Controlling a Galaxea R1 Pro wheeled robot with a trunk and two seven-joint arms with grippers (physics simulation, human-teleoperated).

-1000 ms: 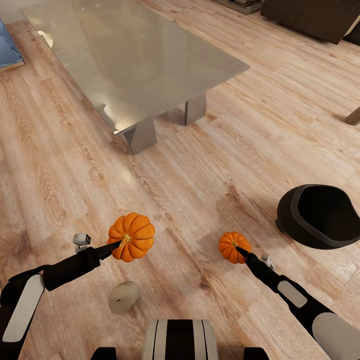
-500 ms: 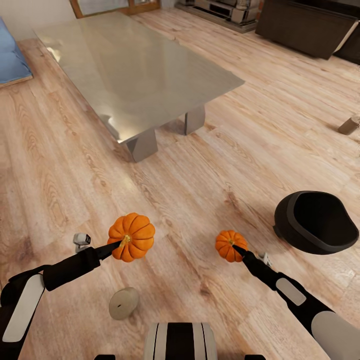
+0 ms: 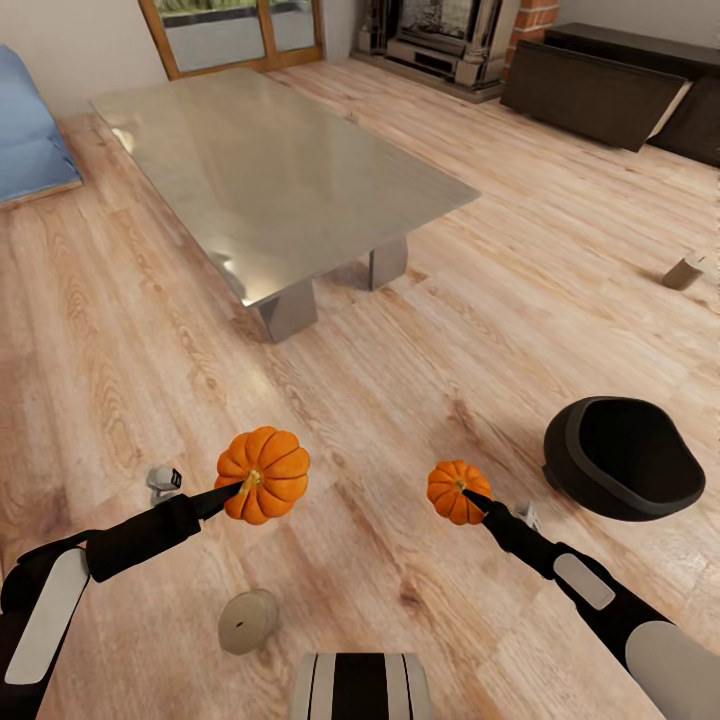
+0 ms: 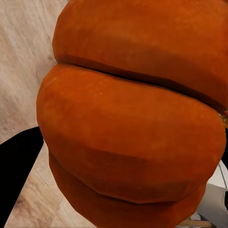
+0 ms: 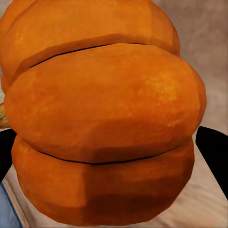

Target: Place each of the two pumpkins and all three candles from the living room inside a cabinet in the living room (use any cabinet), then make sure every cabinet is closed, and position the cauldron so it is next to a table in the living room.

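I've got 2 ribbed orange pumpkins in the air: big pumpkin [image 3: 263, 475] on the left gripper [image 3: 238, 489], small pumpkin [image 3: 457, 491] on the right gripper [image 3: 472, 497]. Each gripper is clamped on its pumpkin; wrist views show orange ribs right up against the dark fingers [image 5: 212, 149]. Black cauldron [image 3: 623, 458] sits on the floor [image 3: 420, 370] right of the small pumpkin, mouth wide. 1 candle [image 3: 248, 621] lies below the left arm, another candle [image 3: 684, 271] far right. Table [image 3: 275, 175] ahead-left, dark cabinet [image 3: 592, 92] far right, bare planks between them.
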